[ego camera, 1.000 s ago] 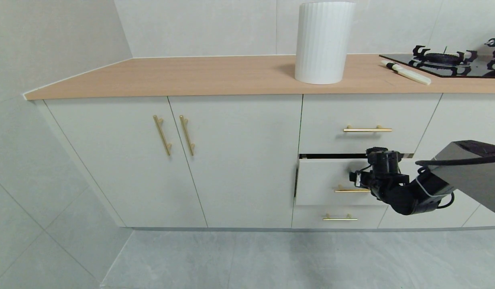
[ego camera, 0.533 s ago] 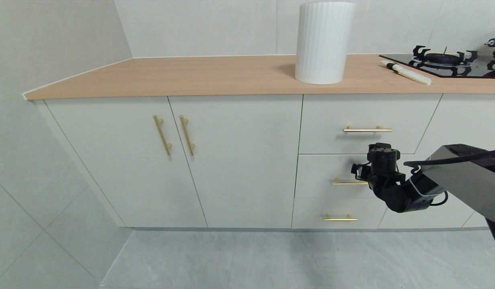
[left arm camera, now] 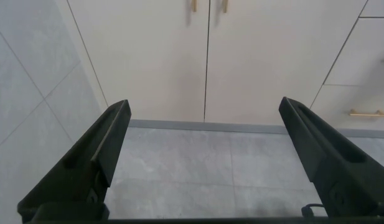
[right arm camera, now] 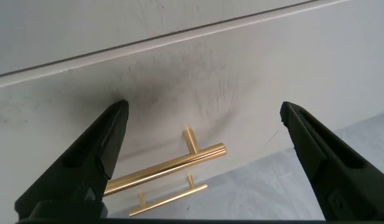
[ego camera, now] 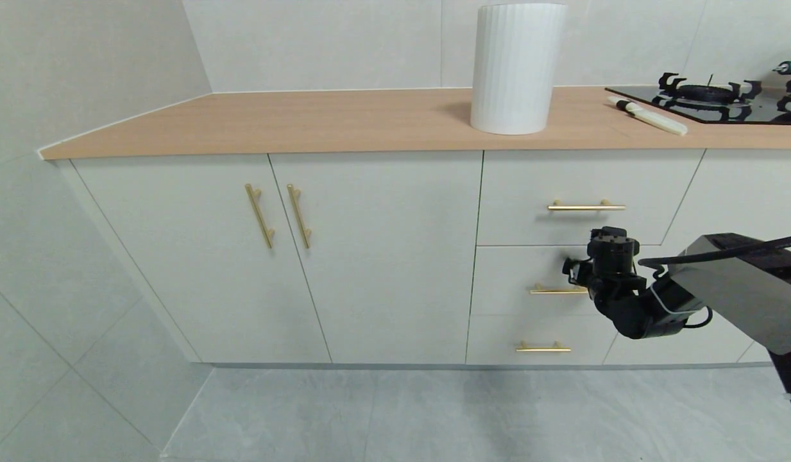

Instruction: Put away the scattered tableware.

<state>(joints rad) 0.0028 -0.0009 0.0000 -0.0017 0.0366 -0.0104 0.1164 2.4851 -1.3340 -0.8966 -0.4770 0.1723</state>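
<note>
Cream knife [ego camera: 648, 116], dark band near one end, flat on countertop [ego camera: 305, 122].

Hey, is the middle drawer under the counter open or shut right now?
Shut. The middle drawer sits flush with the top drawer and bottom drawer, with no dark gap above it.

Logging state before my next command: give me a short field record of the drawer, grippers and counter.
middle drawer: shut, flush with its neighbours
right gripper: open, facing that drawer; handle end in line with its gap, ungripped
left gripper: open, above floor, facing cabinet doors
counter: white canister; knife beside stove
</note>
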